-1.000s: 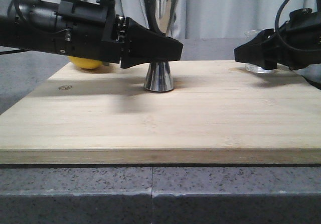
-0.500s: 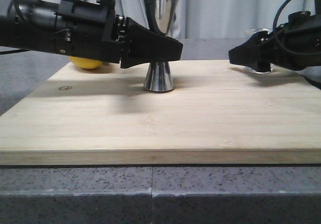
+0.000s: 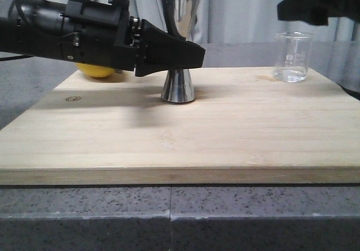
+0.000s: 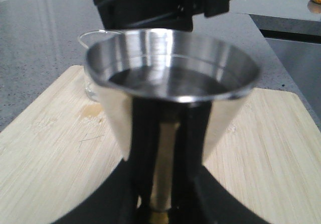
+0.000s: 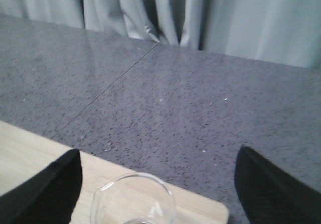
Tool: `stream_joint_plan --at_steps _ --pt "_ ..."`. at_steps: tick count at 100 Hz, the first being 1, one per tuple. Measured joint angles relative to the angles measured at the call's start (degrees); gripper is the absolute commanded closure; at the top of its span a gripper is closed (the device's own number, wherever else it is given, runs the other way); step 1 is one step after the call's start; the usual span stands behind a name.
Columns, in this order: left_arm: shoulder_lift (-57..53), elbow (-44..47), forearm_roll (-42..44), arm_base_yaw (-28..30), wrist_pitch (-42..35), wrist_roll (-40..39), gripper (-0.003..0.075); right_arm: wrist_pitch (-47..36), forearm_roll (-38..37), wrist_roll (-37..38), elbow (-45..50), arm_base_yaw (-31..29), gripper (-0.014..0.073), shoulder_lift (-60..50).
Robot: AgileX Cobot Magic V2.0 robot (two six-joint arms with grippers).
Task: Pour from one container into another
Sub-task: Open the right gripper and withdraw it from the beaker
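One beaker stands free below the right arm's spread jaws.

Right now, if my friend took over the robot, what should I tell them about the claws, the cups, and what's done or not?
Left claw: shut on the metal cup at its waist; the cup stands on the wooden board.
Right claw: open and empty, up above the glass cup.
Glass cup: on the board's far right corner, clear liquid in the bottom.
Done: metal cup steadied, glass cup poured into it and set back down.
Left: let go of the metal cup.
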Motion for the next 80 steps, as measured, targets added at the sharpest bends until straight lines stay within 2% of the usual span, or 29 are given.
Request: stream_joint_plan --at_steps 27,39,56,64,80 --pt "0.00 0.00 0.00 0.00 0.00 0.00 0.0659 16.91 8.10 -0.63 0.12 0.76 0.0018 -13.81" --pt "0.00 0.00 0.00 0.00 0.00 0.00 0.0659 26.60 15.75 -7.18 0.19 3.23 0.0020 -18.75" --pt "0.00 0.00 0.00 0.00 0.00 0.00 0.0659 39.79 31.35 -22.75 0.38 6.90 0.0020 -24.01" --pt "0.00 0.00 0.00 0.00 0.00 0.00 0.0659 43.88 34.14 -25.61 0.38 7.76 0.0020 -25.92" --pt "0.00 0.00 0.00 0.00 0.00 0.00 0.0659 48.47 34.69 -26.96 0.38 8.00 0.0020 -29.83"
